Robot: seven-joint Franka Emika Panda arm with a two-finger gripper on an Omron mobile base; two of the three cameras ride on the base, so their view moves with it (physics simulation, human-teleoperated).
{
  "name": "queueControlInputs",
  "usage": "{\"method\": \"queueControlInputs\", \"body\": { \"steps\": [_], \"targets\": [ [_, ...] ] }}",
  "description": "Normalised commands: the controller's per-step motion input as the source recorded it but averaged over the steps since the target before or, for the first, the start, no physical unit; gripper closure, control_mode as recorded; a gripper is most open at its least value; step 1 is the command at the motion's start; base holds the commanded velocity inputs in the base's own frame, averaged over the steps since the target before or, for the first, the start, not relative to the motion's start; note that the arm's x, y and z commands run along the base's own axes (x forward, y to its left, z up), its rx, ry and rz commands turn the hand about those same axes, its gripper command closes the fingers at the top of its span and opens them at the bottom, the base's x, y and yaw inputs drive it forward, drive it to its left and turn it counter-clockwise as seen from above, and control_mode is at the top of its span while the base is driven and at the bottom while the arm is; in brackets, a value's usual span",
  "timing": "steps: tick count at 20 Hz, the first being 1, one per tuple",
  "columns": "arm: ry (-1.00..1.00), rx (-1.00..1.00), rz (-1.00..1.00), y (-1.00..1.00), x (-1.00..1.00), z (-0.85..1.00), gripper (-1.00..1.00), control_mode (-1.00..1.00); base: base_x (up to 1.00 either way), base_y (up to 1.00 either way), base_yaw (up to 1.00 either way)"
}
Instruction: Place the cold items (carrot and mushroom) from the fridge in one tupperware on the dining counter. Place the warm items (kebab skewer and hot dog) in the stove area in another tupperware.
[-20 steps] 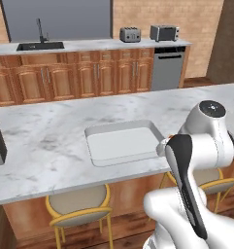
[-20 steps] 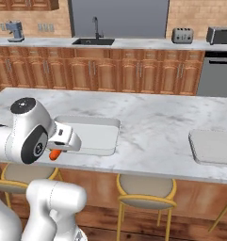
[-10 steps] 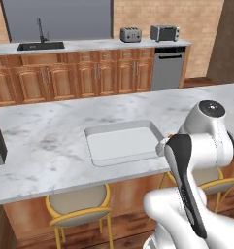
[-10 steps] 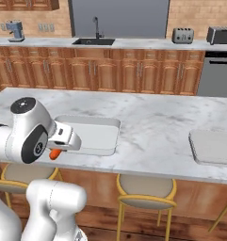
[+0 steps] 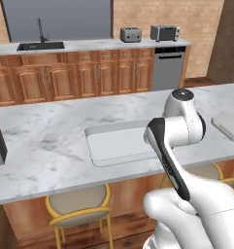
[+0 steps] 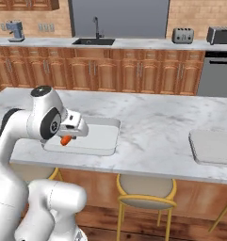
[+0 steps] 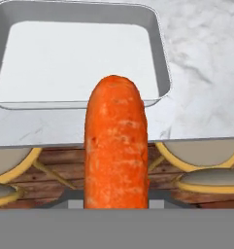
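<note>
My gripper [image 6: 66,139] is shut on the bright orange carrot [image 6: 65,140], which stands large in the middle of the hand view as the carrot [image 7: 117,146]. It hangs by the near edge of the marbled dining counter [image 6: 152,122], at the near rim of a shallow grey tupperware [image 6: 103,136] that has nothing in it. In the hand view this tupperware [image 7: 79,53] lies just beyond the carrot's tip. The left base view shows the same tupperware [image 5: 113,143] partly behind my arm. A second tupperware [image 6: 214,147] sits further right on the counter, also the tupperware [image 5: 230,126].
Round yellow-framed stools [image 6: 145,193] stand under the counter's near edge. Along the back wall runs a wooden cabinet run with a sink [image 6: 93,41], two toasters [image 5: 130,34], a coffee machine [image 6: 13,29] and a grey dishwasher [image 5: 167,68].
</note>
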Motion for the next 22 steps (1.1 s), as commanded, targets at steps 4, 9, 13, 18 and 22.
{"method": "queueControlInputs", "body": {
  "steps": [4,9,13,18,22],
  "targets": [
    [0.03,0.06,-0.46,0.00,0.72,-0.01,1.00,-1.00,0.00,0.00,0.00],
    [-0.01,0.22,-0.65,0.00,0.32,-0.36,1.00,-1.00,0.00,0.00,0.00],
    [-0.07,0.32,-0.68,0.00,0.42,-0.58,1.00,-1.00,0.00,0.00,0.00],
    [-0.06,0.06,-0.36,-0.01,0.57,-0.45,1.00,-1.00,0.00,0.00,0.00],
    [0.00,0.00,-0.03,0.03,0.51,-0.04,1.00,-1.00,0.00,0.00,0.00]
  ]
}}
